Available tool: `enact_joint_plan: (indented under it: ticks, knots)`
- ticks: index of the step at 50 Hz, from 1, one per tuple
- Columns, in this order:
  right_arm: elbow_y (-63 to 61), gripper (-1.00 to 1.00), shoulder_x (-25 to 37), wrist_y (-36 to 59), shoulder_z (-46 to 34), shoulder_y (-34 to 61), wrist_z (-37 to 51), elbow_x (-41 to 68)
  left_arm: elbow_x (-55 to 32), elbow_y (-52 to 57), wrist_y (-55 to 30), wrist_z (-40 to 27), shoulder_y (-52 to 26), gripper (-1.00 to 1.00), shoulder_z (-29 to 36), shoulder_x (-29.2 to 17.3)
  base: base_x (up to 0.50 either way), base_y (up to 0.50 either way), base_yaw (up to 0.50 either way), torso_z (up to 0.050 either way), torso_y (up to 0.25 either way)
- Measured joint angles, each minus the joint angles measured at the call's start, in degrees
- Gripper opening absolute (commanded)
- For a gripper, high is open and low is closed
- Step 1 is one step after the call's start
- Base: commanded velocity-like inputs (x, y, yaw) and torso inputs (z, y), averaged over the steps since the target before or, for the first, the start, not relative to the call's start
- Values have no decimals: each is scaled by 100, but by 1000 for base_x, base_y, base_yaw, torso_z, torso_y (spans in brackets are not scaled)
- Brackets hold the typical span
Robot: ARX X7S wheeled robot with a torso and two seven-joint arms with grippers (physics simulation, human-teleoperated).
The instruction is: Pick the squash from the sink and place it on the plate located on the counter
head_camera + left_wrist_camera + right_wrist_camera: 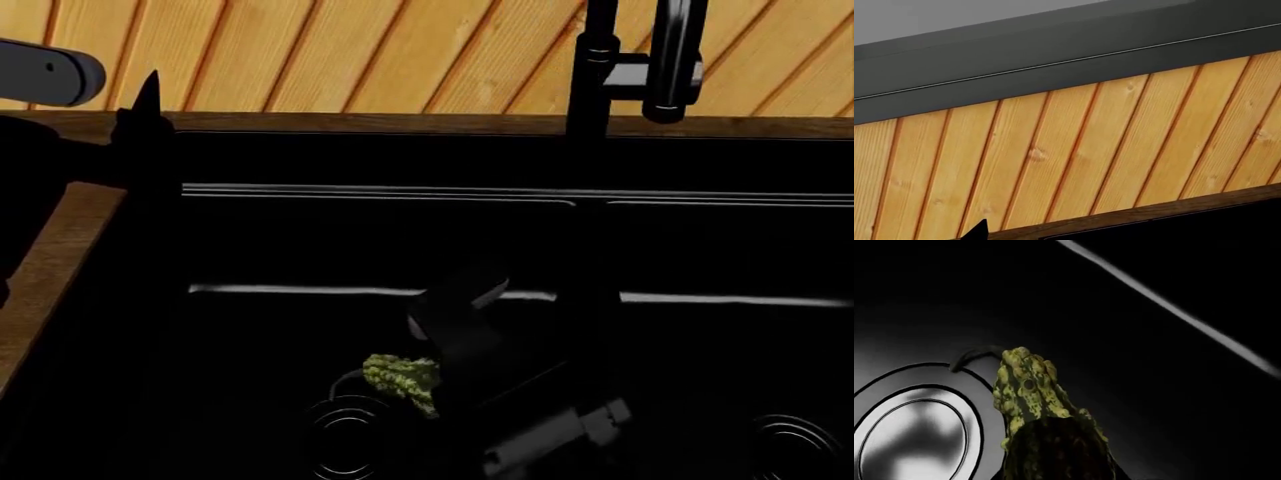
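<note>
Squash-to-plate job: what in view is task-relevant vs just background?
Job:
squash lying by a drain
sink
counter
right gripper down at the squash, grip unclear
Plate not in view.

Background:
faucet
wood-panel wall
left gripper, raised off to the side

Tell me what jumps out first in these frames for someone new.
The warty green-and-yellow pear-shaped squash stands out as the only bright thing in the glossy black double-basin sink, lying beside the left basin's ringed round drain, with the right arm's dark tool right at it. Behind the sink, the honey-coloured wooden plank wall and the black faucet catch the eye next.
</note>
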Motion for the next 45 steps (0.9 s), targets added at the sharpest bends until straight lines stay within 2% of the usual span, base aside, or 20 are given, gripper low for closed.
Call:
enact_joint_plan:
  ticks: [9,20,45]
  knots:
    - [-625,-100,293,276,-273,-89,280,494,-28,91,-52,-25,-13,100,14,-2,0,0,0,0,0]
    - [-2366,-100,950,951,-286,-270,933,955,-74,282,-154,-56,-17,100,22,-13,0,0,0,0,0]
    - [-5836,-100,2240,2120,333,-577,2112,1960,-176,802,-475,-152,-20,100,12,-71,0,0,0,0,0]
